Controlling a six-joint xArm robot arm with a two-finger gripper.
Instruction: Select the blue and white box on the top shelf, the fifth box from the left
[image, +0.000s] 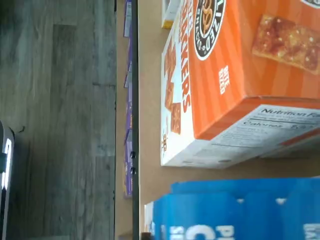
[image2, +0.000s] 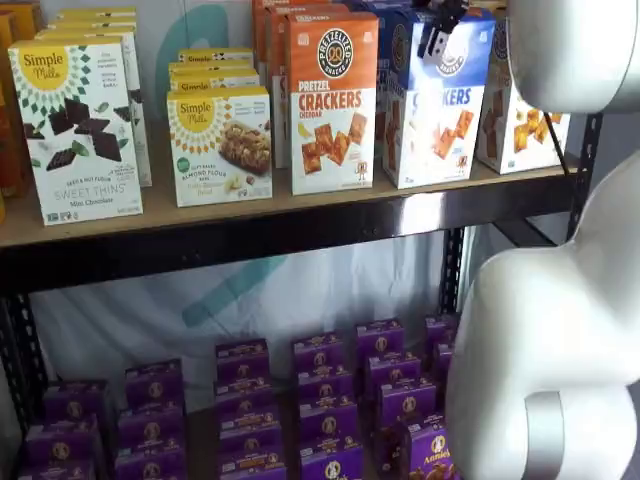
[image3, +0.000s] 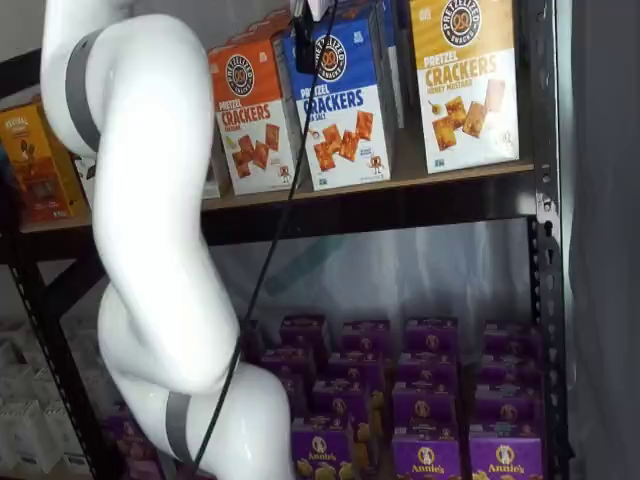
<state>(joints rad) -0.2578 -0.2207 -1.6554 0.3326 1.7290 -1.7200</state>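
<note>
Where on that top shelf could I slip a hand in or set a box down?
On the top shelf, bare board shows between the Sweet Thins box and the almond bar box, and along the front edge. The cracker end is crowded: the orange box, the blue and white box and the yellow box stand nearly side to side.

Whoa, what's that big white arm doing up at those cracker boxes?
It is a robot arm picking a box off the top shelf. Its hand is at the top of the blue and white box of pretzel crackers, black fingers against the carton's upper edge in both shelf views. Whether they have closed on it cannot be told. The box stands upright in its row, next to the orange cheddar crackers box. Small purple boxes fill the level below.
</note>
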